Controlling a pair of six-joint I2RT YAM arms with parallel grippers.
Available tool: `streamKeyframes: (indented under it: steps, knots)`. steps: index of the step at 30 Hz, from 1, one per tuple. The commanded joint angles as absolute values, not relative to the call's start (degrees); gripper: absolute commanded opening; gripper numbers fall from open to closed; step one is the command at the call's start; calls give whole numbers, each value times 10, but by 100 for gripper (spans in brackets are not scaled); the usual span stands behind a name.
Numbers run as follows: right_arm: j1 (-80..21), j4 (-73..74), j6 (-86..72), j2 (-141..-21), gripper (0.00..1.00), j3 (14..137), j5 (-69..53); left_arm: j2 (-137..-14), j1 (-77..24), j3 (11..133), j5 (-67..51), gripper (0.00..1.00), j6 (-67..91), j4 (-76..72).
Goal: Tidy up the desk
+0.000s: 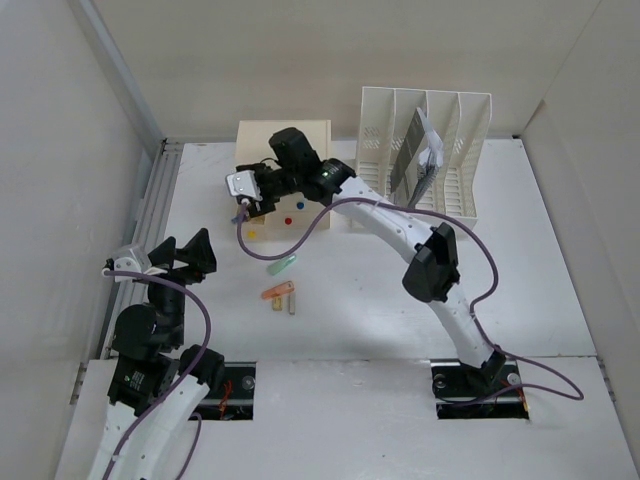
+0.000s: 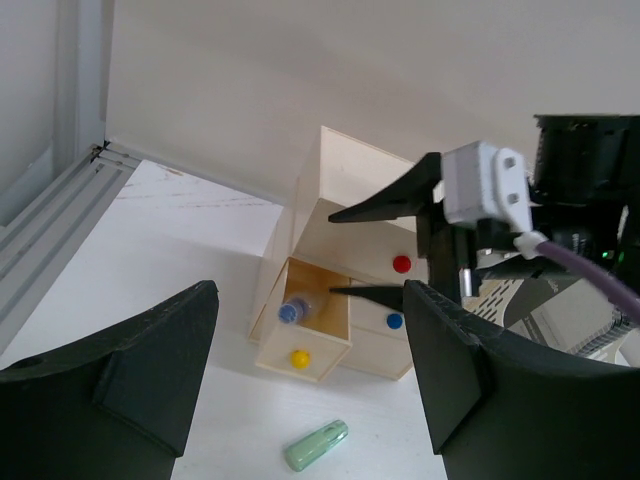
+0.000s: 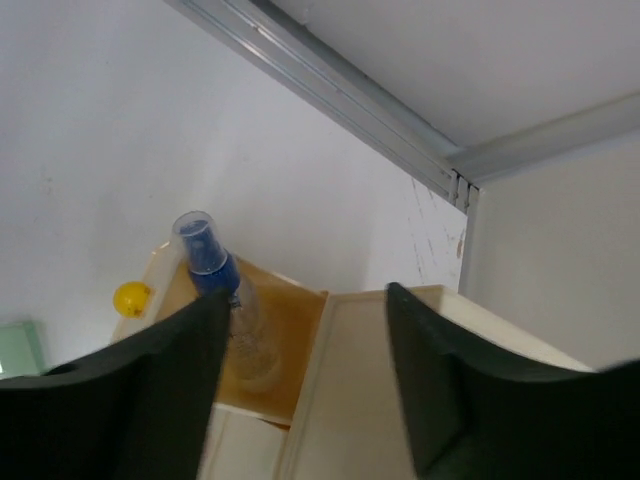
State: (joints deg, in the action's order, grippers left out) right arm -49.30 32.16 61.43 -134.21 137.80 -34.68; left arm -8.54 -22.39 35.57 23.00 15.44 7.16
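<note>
The desk (image 1: 380, 320) is a white tabletop with a ribbed rail (image 1: 148, 215) on its left. A cream drawer box (image 1: 300, 140) stands at the back; its yellow-knobbed drawer (image 2: 300, 357) is pulled open. A clear bottle with a blue cap (image 3: 210, 262) leans inside that drawer and also shows in the left wrist view (image 2: 292, 312). My right gripper (image 1: 250, 205) hangs open over the drawer, its jaws apart and empty in the right wrist view (image 3: 305, 300). My left gripper (image 1: 185, 245) is open and empty near the rail, facing the box (image 2: 310, 295).
A green tube (image 1: 282, 265) lies on the desk in front of the box, also in the left wrist view (image 2: 316, 445). Small orange pieces (image 1: 280, 293) lie nearer me. A white slotted file rack (image 1: 430, 150) holding papers stands at the back right. White panels wall the desk.
</note>
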Motion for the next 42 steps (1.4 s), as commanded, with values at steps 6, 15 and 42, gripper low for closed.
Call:
streamKeyframes:
  steps: [6, 15, 42]
  knots:
    - [-497, 328, 560, -1260, 0, 1356, -403, -86, -222, 354, 236, 72, 146, 52]
    - [-534, 321, 536, -1260, 0, 1300, -392, -86, -222, 354, 236, 72, 146, 52]
    - [-566, 201, 389, -1317, 0, 1295, -254, -76, -222, 354, 226, 72, 146, 52]
